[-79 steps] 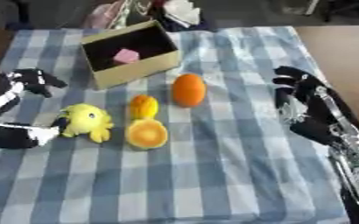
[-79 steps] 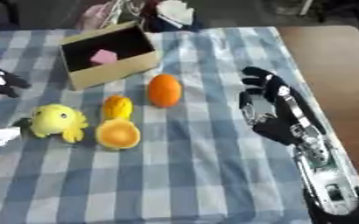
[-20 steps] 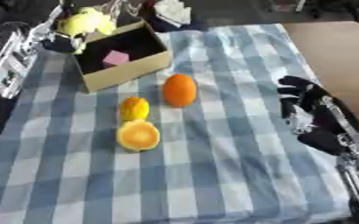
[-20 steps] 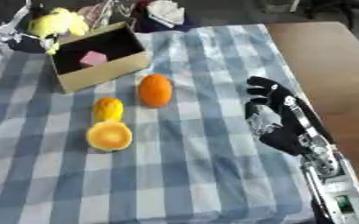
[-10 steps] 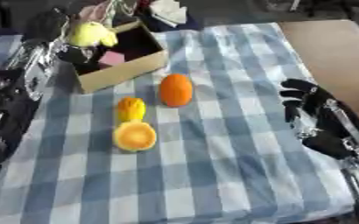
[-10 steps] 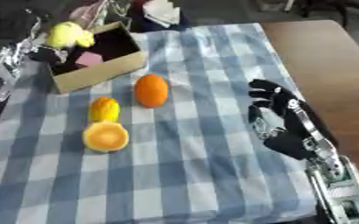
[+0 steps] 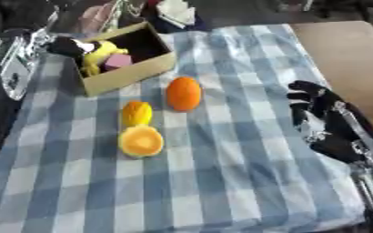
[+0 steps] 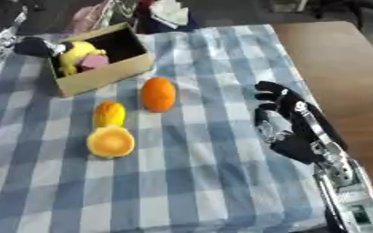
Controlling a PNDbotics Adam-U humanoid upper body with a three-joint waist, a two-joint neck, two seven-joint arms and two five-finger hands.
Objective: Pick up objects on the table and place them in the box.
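Three orange-coloured fruits lie on the blue-and-white checked cloth [image 7: 245, 182] covering the counter in the left eye view: an oval orange [image 7: 183, 93] nearest the open cardboard box [image 7: 130, 73], a smaller yellow-orange fruit [image 7: 136, 113] below and left of it, and a round flat-topped orange piece [image 7: 141, 141] just beside that one; the box holds a pink block [image 7: 116, 61] and a yellow plush toy [image 7: 97, 53]; the left robot hand [image 7: 64, 47] reaches over the box's left rim with dark fingers curled on the toy, its silver-and-black arm [image 7: 14, 68] running down the left edge; the right robot hand [image 7: 321, 111] hovers over the cloth's right edge, fingers spread and holding nothing.

One difference in the right eye view is that the right arm's silver forearm [image 8: 350, 191] shows far more fully, down to the lower corner, along with more of the bare brown counter [image 8: 337, 59] beyond the cloth; the left arm is nearly cut off at the upper left; white crumpled material [image 8: 170, 12] lies behind the box.
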